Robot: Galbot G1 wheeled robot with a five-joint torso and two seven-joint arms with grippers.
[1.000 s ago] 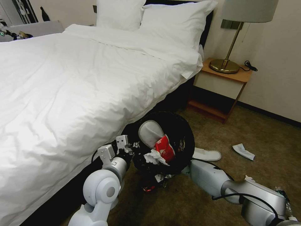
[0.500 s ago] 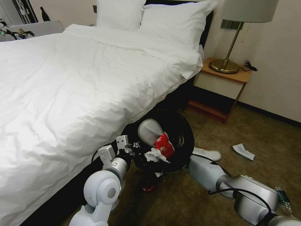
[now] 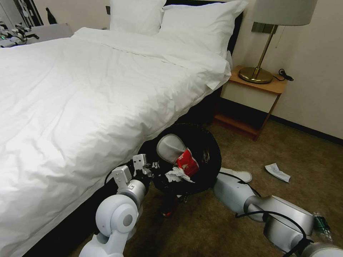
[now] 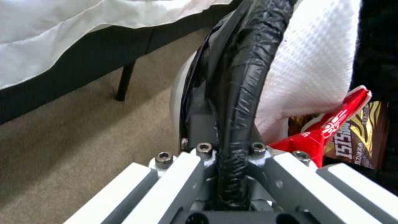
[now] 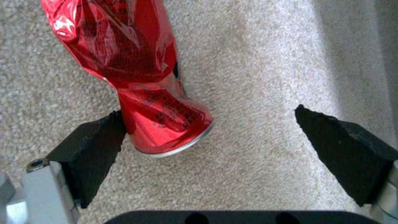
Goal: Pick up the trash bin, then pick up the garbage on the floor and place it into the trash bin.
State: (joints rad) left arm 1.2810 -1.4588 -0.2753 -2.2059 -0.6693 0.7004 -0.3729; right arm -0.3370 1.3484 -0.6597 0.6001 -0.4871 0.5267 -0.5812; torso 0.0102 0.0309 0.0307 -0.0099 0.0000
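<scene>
Jaws wide around can (image 5: 159,124) (crushed)

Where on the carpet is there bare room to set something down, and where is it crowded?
Free: carpet between the nightstand, the tissue and the wall. Crowded: beside the bed, where the left gripper clamps the trash bin, and the open right gripper brackets the red can.

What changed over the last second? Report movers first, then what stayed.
The right arm slid left, deeper under the trash bin; its open right gripper now brackets the crushed red can without clamping it. The bin shifted slightly. The left gripper stays shut on the bin's rim; the slipper and tissue stayed put.
</scene>
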